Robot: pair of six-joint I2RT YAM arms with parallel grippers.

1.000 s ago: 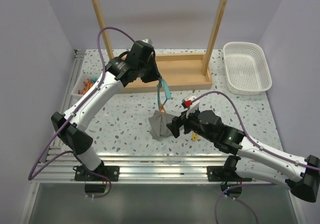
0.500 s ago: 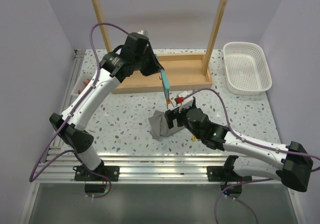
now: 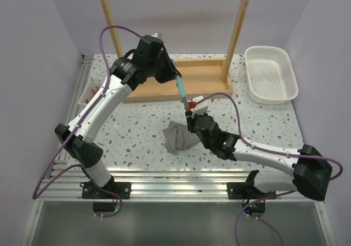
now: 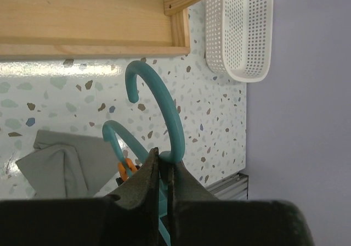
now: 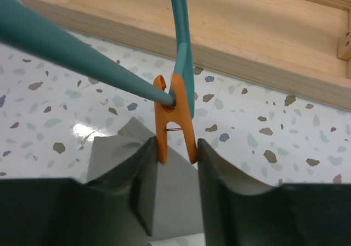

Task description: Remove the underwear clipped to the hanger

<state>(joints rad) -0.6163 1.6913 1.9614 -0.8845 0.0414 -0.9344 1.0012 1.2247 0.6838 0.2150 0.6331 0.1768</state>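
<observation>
The left pincer is high over the bench. Its fingers are pressed tight together on the hanger, just under the curved hook. The left wrist view shows this well: the two dark fingers meet on the teal hanger, and the hook curls up above them. The hanger hangs down from this pincer at a slant, in front of the wooden frame.

The right pincer is low and reaches in from the right. An orange peg sits on the thin teal bar of the hanger. The peg's two legs point down and spread apart. The right pincer is partly closed around them, with one finger touching each leg, so it is holding the orange peg.

The underwear is grey and soft. It lies crumpled on the bench, right under the hanger and just beside the right pincer. In the right wrist view, the underwear lies well below the peg. The peg is not biting the cloth.

The white basket sits far off at the back right of the bench.
</observation>
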